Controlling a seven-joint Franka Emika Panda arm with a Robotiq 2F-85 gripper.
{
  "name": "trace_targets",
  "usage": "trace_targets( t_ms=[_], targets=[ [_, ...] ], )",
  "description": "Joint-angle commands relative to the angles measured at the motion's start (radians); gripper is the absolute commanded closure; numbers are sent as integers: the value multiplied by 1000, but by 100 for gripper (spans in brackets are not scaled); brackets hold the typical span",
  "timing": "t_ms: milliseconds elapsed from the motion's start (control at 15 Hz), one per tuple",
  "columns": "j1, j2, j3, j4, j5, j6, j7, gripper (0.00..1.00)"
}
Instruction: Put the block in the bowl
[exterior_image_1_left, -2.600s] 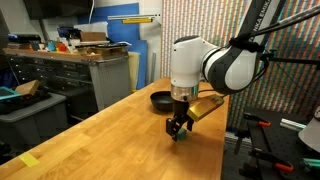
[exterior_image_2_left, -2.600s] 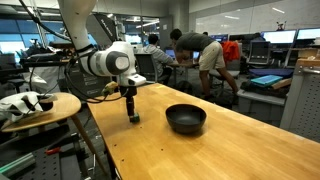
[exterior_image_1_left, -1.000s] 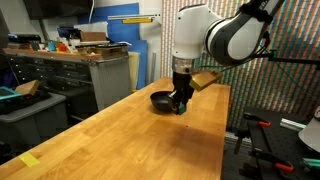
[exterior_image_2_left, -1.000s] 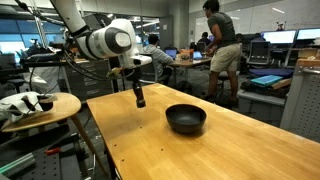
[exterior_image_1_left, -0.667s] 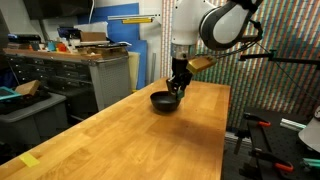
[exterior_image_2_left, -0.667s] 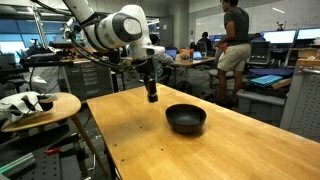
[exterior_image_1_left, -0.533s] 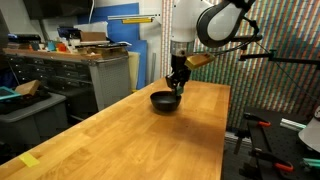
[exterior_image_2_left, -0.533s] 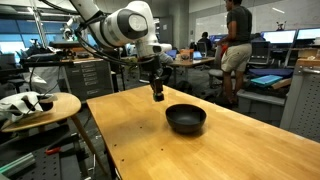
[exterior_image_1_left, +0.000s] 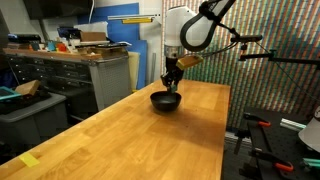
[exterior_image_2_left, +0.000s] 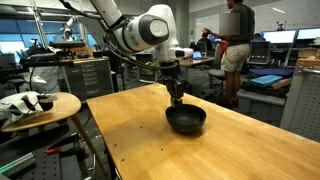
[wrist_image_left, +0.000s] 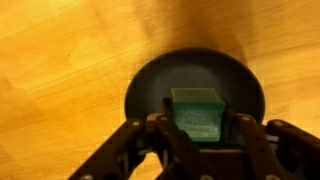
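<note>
From the wrist view, the small green cube (wrist_image_left: 196, 113) is clamped between the dark fingers of the claw (wrist_image_left: 197, 126). It hangs over the inside of the shallow round black bowl (wrist_image_left: 140, 85), roughly central but a little toward the near rim. The trouble I'd expect is with the drop. The bowl is shallow, so a cube let go from height could bounce and hop the rim. It could also cling to one finger as the jaws part and fall off-centre.

In an exterior view, the claw (exterior_image_1_left: 172, 80) hangs just above the bowl (exterior_image_1_left: 166, 101) without touching it. The bowl sits toward the far end of the long wooden table (exterior_image_1_left: 120, 130) and close to one side edge. A cube that skips out that way could roll straight off onto the floor. A hard descent could also nudge the bowl toward that edge. The near stretch of the tabletop is bare wood, so there is plenty of room to pull back that way.

In an exterior view from across the room, the claw (exterior_image_2_left: 177, 97) looks to be over the far left rim of the bowl (exterior_image_2_left: 186, 120) rather than dead centre, though the angle may deceive. Open wood (exterior_image_2_left: 150, 145) lies around the bowl, and nothing stands above it but the arm. People (exterior_image_2_left: 236, 40) stand well behind the table, clear of the arm.
</note>
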Motion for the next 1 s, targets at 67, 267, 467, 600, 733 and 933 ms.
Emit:
trace_targets(
  t_ms=[67,267,467,600,733,933],
  targets=[
    [-27,158,2,143,81,12,-89,79],
    [-35,239,-3,206,119,22,-114,79],
    [-48,299,1,254,158,35,-141,79],
    [-51,320,3,274,174,34,-158,29],
    [-51,323,5,284,188,31,-171,22],
    [-55,302,14,283,205,24,-199,1]
  ],
)
